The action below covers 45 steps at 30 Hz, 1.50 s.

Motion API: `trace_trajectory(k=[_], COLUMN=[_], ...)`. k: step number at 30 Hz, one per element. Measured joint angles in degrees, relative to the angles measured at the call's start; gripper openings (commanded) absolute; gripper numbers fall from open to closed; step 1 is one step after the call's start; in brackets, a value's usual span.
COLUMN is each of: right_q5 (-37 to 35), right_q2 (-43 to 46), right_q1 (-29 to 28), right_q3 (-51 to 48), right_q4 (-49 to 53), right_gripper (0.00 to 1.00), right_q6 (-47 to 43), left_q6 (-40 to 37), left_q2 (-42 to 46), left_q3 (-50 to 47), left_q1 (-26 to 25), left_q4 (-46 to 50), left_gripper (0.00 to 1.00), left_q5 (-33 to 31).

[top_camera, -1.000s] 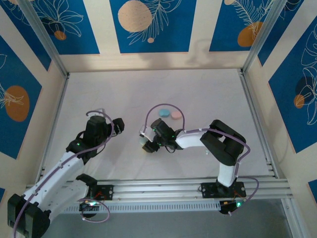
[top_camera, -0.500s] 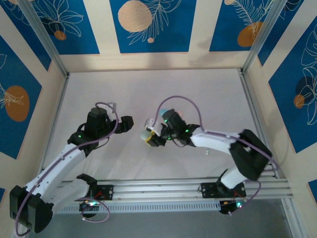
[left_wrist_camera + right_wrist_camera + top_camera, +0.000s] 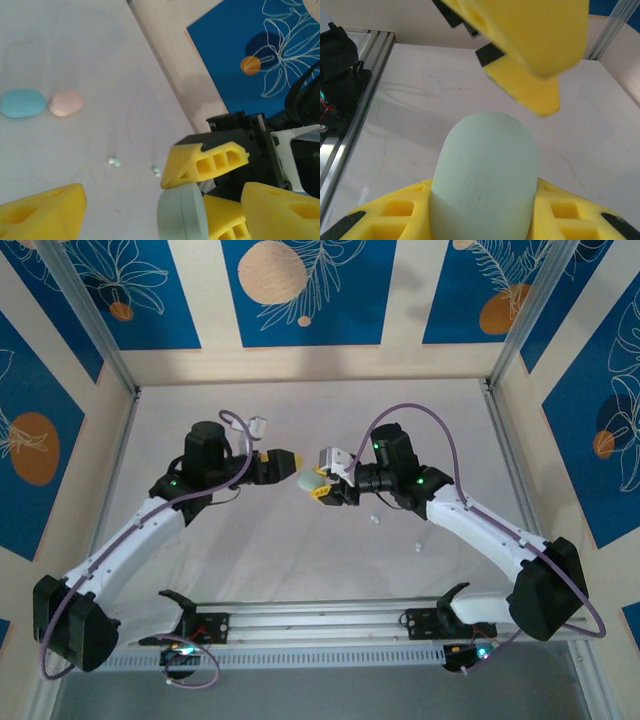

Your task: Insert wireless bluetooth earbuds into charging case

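My right gripper (image 3: 322, 486) is shut on a mint oval charging case (image 3: 305, 481), holding it edge-up above the table's middle. In the right wrist view the case (image 3: 485, 165) stands between the yellow fingers of the right gripper (image 3: 485, 210). My left gripper (image 3: 285, 461) faces it from the left, open, its fingertips close to the case. In the left wrist view the case (image 3: 182, 212) sits between the wide-apart fingers of the left gripper (image 3: 162, 210). Two tiny mint earbuds (image 3: 114, 161) (image 3: 156, 171) lie on the table, and they appear small from above (image 3: 372, 521) (image 3: 418, 543).
A pale blue case (image 3: 22, 102) and a pink case (image 3: 66, 102) lie side by side on the white table (image 3: 250, 550). Walls with blue panels surround the table, and an aluminium rail (image 3: 330, 620) runs along the near edge.
The left arm swung toward the right one. The right gripper carried the mint case up and to the middle, while the left gripper came up beside it and narrowed a little.
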<state>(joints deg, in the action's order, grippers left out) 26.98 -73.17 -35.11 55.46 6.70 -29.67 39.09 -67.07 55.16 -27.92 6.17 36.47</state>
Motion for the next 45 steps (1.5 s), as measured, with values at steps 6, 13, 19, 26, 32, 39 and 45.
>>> trace_trajectory(k=[6, 13, 19, 26, 32, 39, 45], right_q5=[-2.2, -4.1, -4.7, -1.8, 0.6, 3.7, 4.5], right_q2=[0.0, 0.7, 1.6, 6.6, 7.3, 4.7, 3.5], right_q1=[0.0, 0.0, 0.4, 4.9, 6.4, 6.4, 6.9], right_q3=[0.0, 0.0, 0.0, -5.0, -6.6, -4.5, -4.2], right_q4=[-1.0, -2.9, -2.8, -10.4, -14.5, -16.1, -16.3], right_gripper=[0.29, 0.29, 0.42, 0.57, 0.58, 0.56, 0.51], right_q6=[0.1, 0.0, -1.2, 0.3, 0.2, 1.8, 3.2], left_q6=[1.1, 2.1, 4.8, 14.8, 24.5, 29.1, 30.0], left_q2=[-2.4, -4.5, -4.7, -3.8, -3.5, -3.4, -2.7], left_q3=[1.1, 2.4, 2.7, -1.2, -4.5, -4.9, -4.9], left_q1=[-3.7, -5.3, -5.6, -6.0, -6.0, -6.6, -6.8], left_q4=[0.2, 0.4, -0.7, -11.3, -18.1, -22.3, -23.6], left_gripper=[0.66, 0.33, 0.12, 0.06, 0.06, 0.07, 0.07], left_q5=[1.7, 1.6, 0.6, -0.9, -2.8, -3.5, -3.5])
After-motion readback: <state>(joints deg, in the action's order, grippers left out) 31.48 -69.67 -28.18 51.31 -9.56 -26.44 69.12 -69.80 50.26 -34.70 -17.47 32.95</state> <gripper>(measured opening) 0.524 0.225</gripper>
